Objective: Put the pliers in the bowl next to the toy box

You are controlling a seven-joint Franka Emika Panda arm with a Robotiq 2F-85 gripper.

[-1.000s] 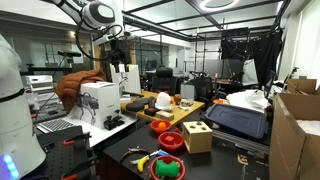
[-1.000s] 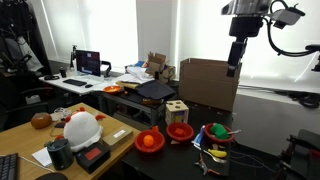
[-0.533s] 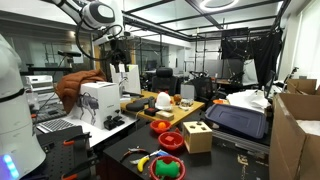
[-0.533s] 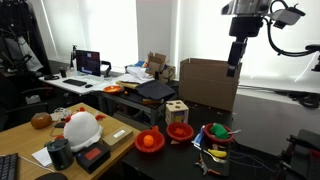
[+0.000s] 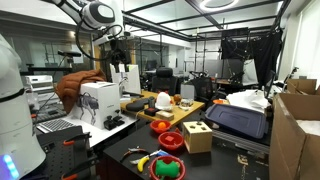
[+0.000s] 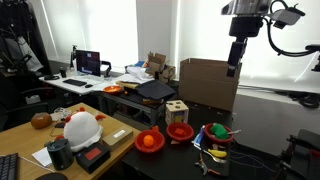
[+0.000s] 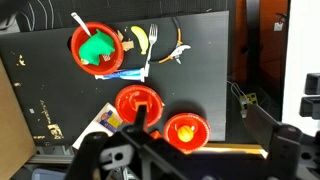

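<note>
The black desk [image 7: 50, 90] carried the things. At its far edge in an exterior view stood a large brown cardboard box [image 6: 205, 82]; any print on it was too small to read. The Panda arm's gripper [image 6: 232, 71] hung high above the desk, its jaws spread wide and holding nothing.

The toy box [image 6: 177, 108], a light wooden cube with holes cut in its top, stood toward the middle of the desk. The red bowl [image 6: 180, 130] sat just beside it, on the side toward the near edge. Near that one was a bowl with an orange ball [image 6: 149, 141], and a bowl with a green toy [image 7: 97, 48] sat near an edge.

The pliers [image 7: 178, 48], orange at the handles, lay flat on the desk near its edge. They were beside a fork [image 7: 152, 40] and a banana [image 7: 137, 42], well apart from the red bowl.
</note>
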